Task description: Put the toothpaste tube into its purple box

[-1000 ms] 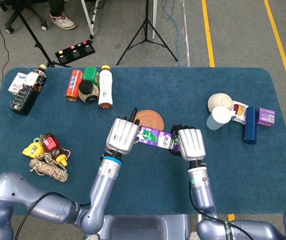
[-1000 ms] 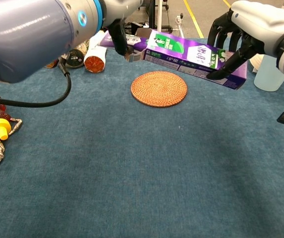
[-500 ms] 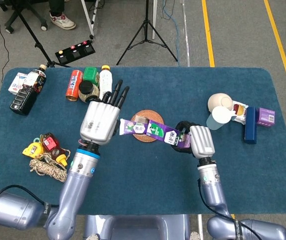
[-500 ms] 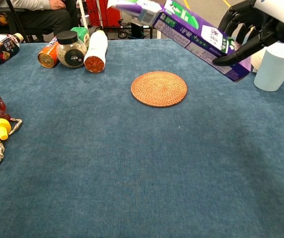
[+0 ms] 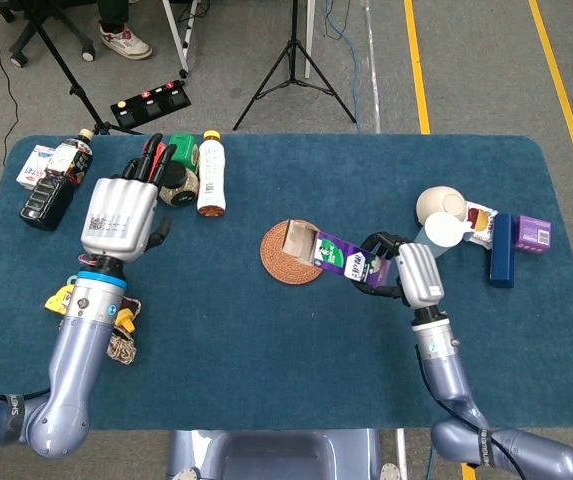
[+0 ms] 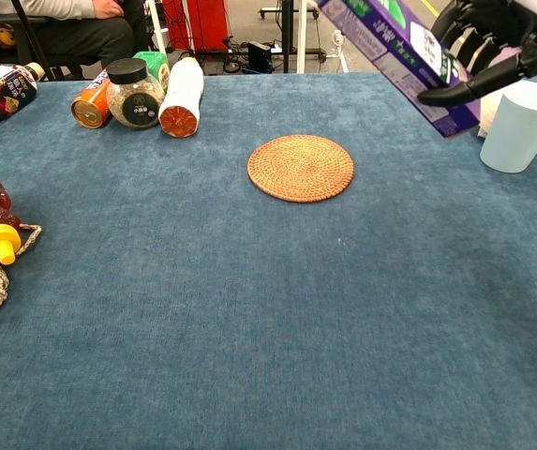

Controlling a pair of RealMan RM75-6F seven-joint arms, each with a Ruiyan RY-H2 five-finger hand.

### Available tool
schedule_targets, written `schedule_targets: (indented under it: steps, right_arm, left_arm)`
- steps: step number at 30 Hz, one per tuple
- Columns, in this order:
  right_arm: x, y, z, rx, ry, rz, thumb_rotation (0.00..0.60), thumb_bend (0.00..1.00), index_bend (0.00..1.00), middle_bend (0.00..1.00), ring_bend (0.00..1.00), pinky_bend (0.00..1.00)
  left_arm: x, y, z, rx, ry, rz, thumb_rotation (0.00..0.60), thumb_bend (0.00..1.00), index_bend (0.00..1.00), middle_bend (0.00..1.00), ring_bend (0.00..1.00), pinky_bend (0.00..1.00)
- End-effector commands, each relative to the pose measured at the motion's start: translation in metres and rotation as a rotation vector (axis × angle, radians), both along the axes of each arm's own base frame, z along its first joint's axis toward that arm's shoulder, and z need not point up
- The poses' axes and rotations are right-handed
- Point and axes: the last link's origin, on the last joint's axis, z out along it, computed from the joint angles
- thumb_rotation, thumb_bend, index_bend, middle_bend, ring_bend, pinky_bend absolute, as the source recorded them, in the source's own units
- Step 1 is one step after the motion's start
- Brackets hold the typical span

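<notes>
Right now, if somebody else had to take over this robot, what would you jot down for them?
Right hand grips the purple cardboard toothpaste box, tilted in the air over the round woven coaster, open end up and leftward.
Left hand holds nothing, fingers apart, raised near the bottles and jars.
Done: box lifted and open.
Left: I can't spot the toothpaste tube in either view, nor tell whether it is already inside; check first.

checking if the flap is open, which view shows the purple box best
The head view. It shows the whole purple box held in the right hand above the woven coaster, its open end facing the camera. The chest view shows only the box's lower part; the open end is cut off by the top edge.
</notes>
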Motion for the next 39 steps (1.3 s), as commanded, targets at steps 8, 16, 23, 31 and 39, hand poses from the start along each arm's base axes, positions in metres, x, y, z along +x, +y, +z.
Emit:
schedule_targets:
  steps: [8,16,23,31,39]
  right_arm:
    - [-0.036,-0.004,-0.008,0.067,0.578,0.033,0.600,0.39,0.62,0.64,0.69,0.51]
    - [-0.046,-0.002,-0.018,0.054,0.726,0.083,0.600,0.38,0.62,0.64,0.68,0.51]
    - [-0.054,-0.003,-0.030,0.073,0.782,0.093,0.600,0.24,0.43,0.49,0.52,0.44]
    - [-0.063,0.001,-0.026,0.219,0.727,-0.016,0.600,0.00,0.12,0.09,0.14,0.26]
    - [-0.056,0.021,0.013,0.162,0.653,-0.041,0.600,0.00,0.12,0.08,0.12,0.26]
  left_arm:
    - [-0.018,-0.001,-0.009,-0.030,0.045,0.032,0.600,0.32,0.00,0.00,0.15,0.48]
    - [-0.034,0.000,-0.015,-0.049,0.061,0.087,0.600,0.32,0.00,0.00,0.12,0.45]
    - [-0.047,0.000,-0.018,-0.059,0.066,0.110,0.600,0.32,0.00,0.00,0.12,0.45]
    - [-0.057,-0.002,-0.015,-0.057,0.072,0.103,0.600,0.33,0.00,0.00,0.12,0.45]
    - [-0.089,-0.026,-0.006,-0.063,-0.001,0.117,0.600,0.32,0.00,0.00,0.11,0.41]
